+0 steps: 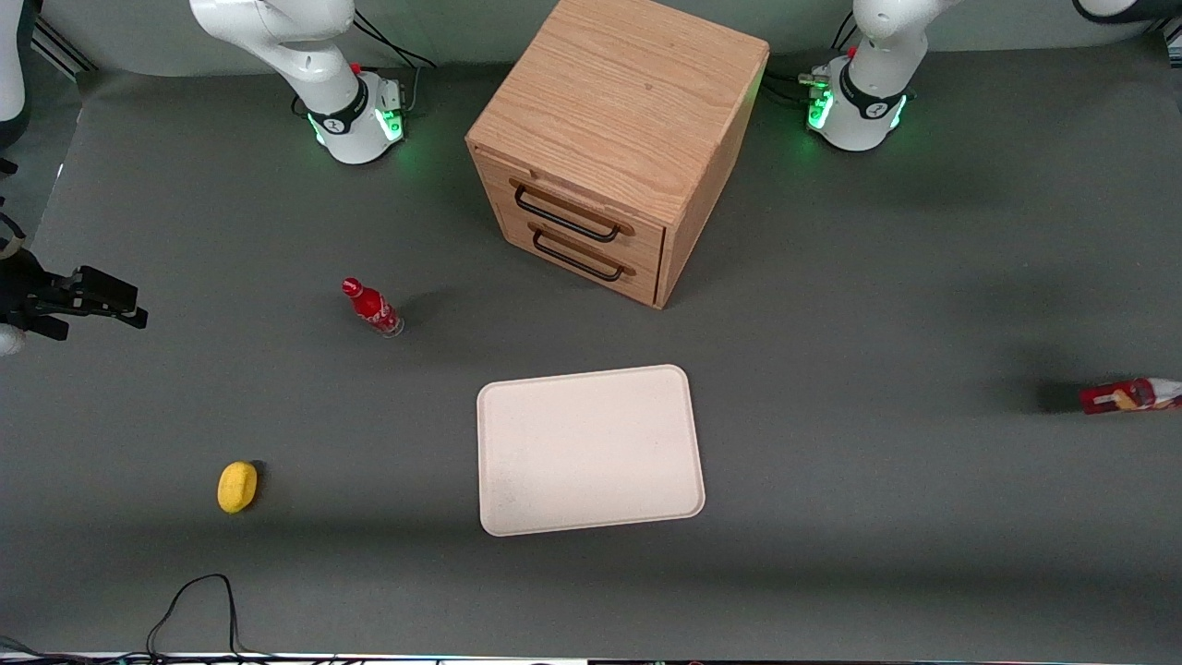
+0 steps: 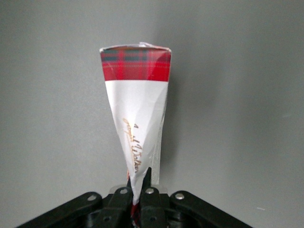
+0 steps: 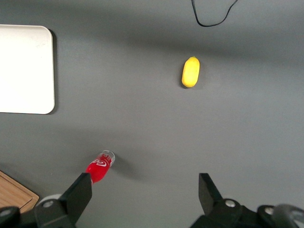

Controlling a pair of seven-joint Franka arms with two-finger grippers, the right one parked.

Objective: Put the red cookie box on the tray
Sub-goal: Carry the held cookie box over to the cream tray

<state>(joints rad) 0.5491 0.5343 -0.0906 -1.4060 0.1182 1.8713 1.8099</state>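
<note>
Front view: red cookie box (image 1: pixel 1131 395) at the working arm's end of the table, close to the frame edge, white end section pointing outward, a dark shadow on the mat beside it; whether it rests on the mat or hangs above it cannot be told. The gripper itself is not visible in this view. Cream tray (image 1: pixel 591 450) lies flat on the grey table mat (image 1: pixel 877 517), well apart from the box and nearer the camera than the wooden two-drawer cabinet (image 1: pixel 614 148), whose black handles face the tray. Small red bottle (image 1: pixel 371 308) stands upright toward the parked arm's end. Yellow lemon-shaped object (image 1: pixel 237 486) lies nearer the camera than the bottle. Black cable (image 1: pixel 199 600) loops near the table's near edge.

Left wrist view: gripper (image 2: pixel 140 197) clamped narrowly on the white end of the red cookie box (image 2: pixel 137 123), which extends away from the camera, its tartan-patterned end farthest off; gold script runs along the white panel. Plain grey surface fills the background.

Right wrist view: tray (image 3: pixel 26 69) corner, red bottle (image 3: pixel 99 167), yellow object (image 3: pixel 190 72), cable (image 3: pixel 213 14), cabinet (image 3: pixel 14 192) corner, all on the grey mat.
</note>
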